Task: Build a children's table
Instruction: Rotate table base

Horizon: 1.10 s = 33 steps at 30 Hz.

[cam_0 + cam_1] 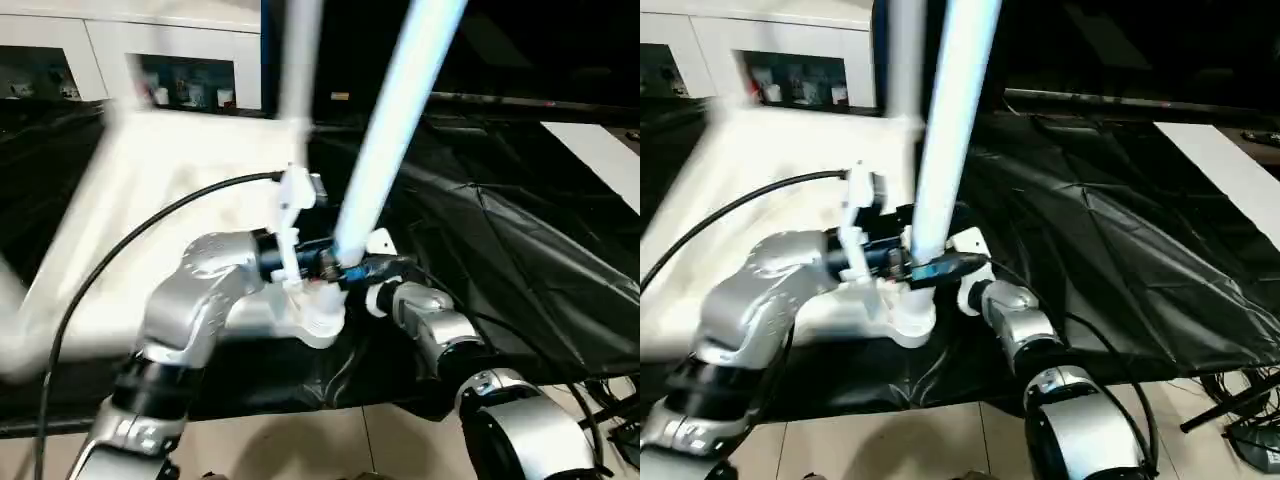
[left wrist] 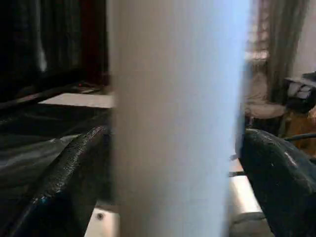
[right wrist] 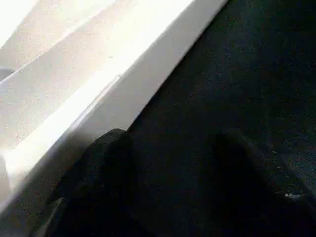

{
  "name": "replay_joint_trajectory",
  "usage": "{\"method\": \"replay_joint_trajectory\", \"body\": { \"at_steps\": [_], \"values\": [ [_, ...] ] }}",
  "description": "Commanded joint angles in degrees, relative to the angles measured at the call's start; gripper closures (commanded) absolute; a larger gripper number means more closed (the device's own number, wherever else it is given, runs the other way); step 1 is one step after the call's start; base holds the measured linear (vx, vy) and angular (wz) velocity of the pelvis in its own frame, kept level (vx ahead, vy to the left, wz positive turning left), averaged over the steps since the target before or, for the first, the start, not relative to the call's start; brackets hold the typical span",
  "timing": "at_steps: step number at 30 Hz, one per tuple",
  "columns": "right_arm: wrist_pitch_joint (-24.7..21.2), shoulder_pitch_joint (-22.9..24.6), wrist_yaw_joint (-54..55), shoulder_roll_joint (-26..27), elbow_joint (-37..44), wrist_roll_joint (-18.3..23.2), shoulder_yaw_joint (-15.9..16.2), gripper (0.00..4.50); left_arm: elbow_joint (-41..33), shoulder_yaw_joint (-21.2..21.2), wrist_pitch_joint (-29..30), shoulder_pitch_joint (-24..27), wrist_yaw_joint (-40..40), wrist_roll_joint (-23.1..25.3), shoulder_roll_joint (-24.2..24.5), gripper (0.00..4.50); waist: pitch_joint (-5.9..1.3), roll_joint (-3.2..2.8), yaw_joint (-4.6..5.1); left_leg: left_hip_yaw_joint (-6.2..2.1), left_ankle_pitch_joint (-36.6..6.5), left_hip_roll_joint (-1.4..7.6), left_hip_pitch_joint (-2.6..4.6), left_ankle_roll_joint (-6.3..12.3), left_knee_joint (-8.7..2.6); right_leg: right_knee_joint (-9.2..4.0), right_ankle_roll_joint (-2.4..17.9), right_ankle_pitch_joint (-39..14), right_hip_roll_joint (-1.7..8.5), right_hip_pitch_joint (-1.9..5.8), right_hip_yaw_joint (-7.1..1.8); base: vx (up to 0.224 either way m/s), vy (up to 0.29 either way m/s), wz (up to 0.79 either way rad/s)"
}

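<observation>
The children's table top (image 1: 150, 200) lies upside down on black cloth, white and blurred. One white leg (image 1: 390, 130) rises tilted from the near corner socket (image 1: 320, 325). Another leg (image 1: 300, 60) stands upright at the far corner. My left gripper (image 1: 335, 262) reaches in from the left and is shut on the tilted leg just above the socket. In the left wrist view the leg (image 2: 177, 118) fills the gap between my black fingers (image 2: 74, 168). My right gripper (image 3: 173, 136) hovers open over the cloth, beside the top's edge (image 3: 98, 84), holding nothing.
A large table draped in black cloth (image 1: 500, 250) carries the work. A white glass-door cabinet (image 1: 180, 70) stands behind. A white strip (image 1: 600, 160) lies at the far right. Cables (image 1: 610, 400) trail on the floor at the lower right.
</observation>
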<state>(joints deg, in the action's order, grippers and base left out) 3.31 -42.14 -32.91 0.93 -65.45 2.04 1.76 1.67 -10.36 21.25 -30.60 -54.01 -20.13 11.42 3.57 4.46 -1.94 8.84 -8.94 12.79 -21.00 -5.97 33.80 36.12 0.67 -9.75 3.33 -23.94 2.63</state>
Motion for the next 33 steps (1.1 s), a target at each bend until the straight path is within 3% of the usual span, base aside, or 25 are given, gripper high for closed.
{"method": "replay_joint_trajectory", "body": {
  "at_steps": [1, 4, 10, 13, 14, 19, 21, 24, 25, 26, 29, 30, 33],
  "values": [
    [1.92, -2.28, 0.54, 3.49, -0.48, -1.08, 1.91, 1.32, 4.07, -3.46, -1.63, -2.11, 3.60, 4.13, -1.16, 0.02, -3.74, -1.73, -0.56, 0.44, -22.18, -0.10, 0.47, -1.80, -4.26, -5.06, 10.23, -19.56, 3.12, 2.49, -1.80, 0.000, 0.000, 0.00],
    [2.76, -2.58, 2.28, 2.30, -0.22, -0.66, 0.58, 1.32, 7.48, -3.54, -4.48, -2.61, 4.46, 8.19, 1.63, 0.02, -3.83, -1.71, -0.82, 0.47, -21.96, 0.06, 0.58, -1.72, -4.27, -5.04, 10.23, -19.06, 3.28, 2.44, -1.89, 0.000, 0.000, 0.00],
    [2.48, -1.02, -1.79, -0.76, 4.32, 1.02, -0.76, 1.32, 6.32, -1.66, -4.04, 0.32, 0.18, 7.57, 7.41, 0.02, -3.88, -1.95, -1.16, 0.56, -20.04, 0.12, 0.40, -1.38, -4.41, -4.48, 11.16, -15.78, 3.29, 2.77, -1.98, 0.000, 0.000, 0.00],
    [2.17, -0.45, -1.96, -1.72, 5.71, 1.39, -1.36, 1.32, 5.80, -2.30, -3.72, 1.52, -1.48, 8.31, 9.62, 0.02, -3.79, -2.19, -1.46, 0.67, -19.38, 0.19, 0.69, -1.56, -4.43, -4.47, 11.48, -15.39, 3.20, 2.61, -2.00, 0.000, 0.000, 0.00],
    [2.09, -0.12, -2.00, -2.21, 6.34, 1.51, -1.52, 1.32, 5.46, -2.76, -3.07, 2.09, -2.17, 8.49, 10.58, 0.02, -3.73, -1.97, -1.54, 0.78, -19.22, 0.17, 0.70, -1.65, -4.37, -4.47, 11.61, -15.55, 3.22, 2.61, -2.04, 0.000, 0.000, 0.00],
    [-0.21, 3.85, -2.41, -7.59, 12.89, -0.11, -0.79, 1.32, -2.52, -7.62, 8.86, 6.38, -6.17, 7.05, 17.63, 0.02, -3.64, -2.02, -1.85, 0.95, -18.75, 0.16, 0.87, -2.04, -4.43, -4.31, 11.14, -15.25, 2.98, 2.55, -2.08, 0.000, 0.000, 0.00],
    [-1.23, 5.07, -3.18, -9.22, 14.98, -0.65, -0.44, 1.32, -3.91, -8.51, 11.96, 6.82, -5.27, 7.80, 18.47, 0.39, -3.49, -1.94, -2.02, 1.07, -18.96, -0.04, 0.73, -2.01, -4.39, -4.61, 10.67, -16.70, 2.92, 2.52, -2.12, 0.000, 0.000, 0.00],
    [-3.62, 7.57, -5.12, -11.88, 20.20, -1.26, 0.32, 1.32, -5.96, -9.34, 17.72, 7.02, -2.59, 10.32, 19.63, 0.45, -3.42, -1.75, -1.94, 0.90, -20.06, -0.11, 0.64, -2.23, -4.36, -4.96, 9.00, -20.48, 2.99, 2.72, -2.08, 0.000, 0.000, 0.00],
    [-3.89, 7.85, -5.40, -12.18, 20.82, -1.38, 0.46, 1.32, -6.27, -9.48, 18.24, 7.06, -2.41, 10.58, 19.84, 0.75, -3.38, -1.89, -1.87, 0.86, -19.95, -0.09, 0.60, -2.21, -4.36, -4.93, 8.71, -20.53, 2.88, 2.72, -2.10, 0.000, 0.000, 0.00],
    [-4.60, 8.58, -6.12, -13.00, 22.50, -1.71, 0.85, 1.32, -7.15, -9.86, 19.65, 7.14, -1.94, 11.24, 20.41, 0.75, -3.44, -1.76, -1.83, 0.89, -19.67, -0.17, 0.58, -1.87, -4.27, -5.05, 8.44, -20.96, 2.94, 2.64, -2.09, 0.000, 0.000, 0.00],
    [-8.21, 12.09, -9.25, -16.27, 31.05, -2.02, 2.72, 1.32, -10.84, -10.85, 24.99, 7.21, -0.21, 11.59, 22.04, 0.88, -3.29, -1.75, -1.74, 0.86, -19.80, -0.24, 0.50, -1.70, -4.23, -5.25, 7.94, -22.31, 2.77, 2.63, -2.02, 0.000, 0.000, 0.00],
    [-9.56, 13.18, -10.82, -17.43, 33.96, -1.81, 3.39, 1.32, -11.60, -10.96, 26.72, 7.16, 0.41, 11.84, 22.39, 1.13, -3.41, -1.67, -1.69, 0.86, -18.88, -0.20, 0.38, -1.46, -4.19, -5.17, 7.96, -21.26, 2.76, 2.71, -2.07, 0.000, 0.000, 0.00],
    [-13.48, 16.49, -16.78, -20.69, 42.56, 0.06, 5.41, 1.32, -13.09, -10.74, 29.84, 7.12, 1.64, 12.17, 23.16, 1.29, -3.41, -1.42, -1.50, 0.93, -17.58, -0.32, 0.10, -0.76, -4.08, -5.16, 8.20, -19.60, 2.62, 2.91, -2.00, 0.000, 0.000, 0.00]
  ]
}}
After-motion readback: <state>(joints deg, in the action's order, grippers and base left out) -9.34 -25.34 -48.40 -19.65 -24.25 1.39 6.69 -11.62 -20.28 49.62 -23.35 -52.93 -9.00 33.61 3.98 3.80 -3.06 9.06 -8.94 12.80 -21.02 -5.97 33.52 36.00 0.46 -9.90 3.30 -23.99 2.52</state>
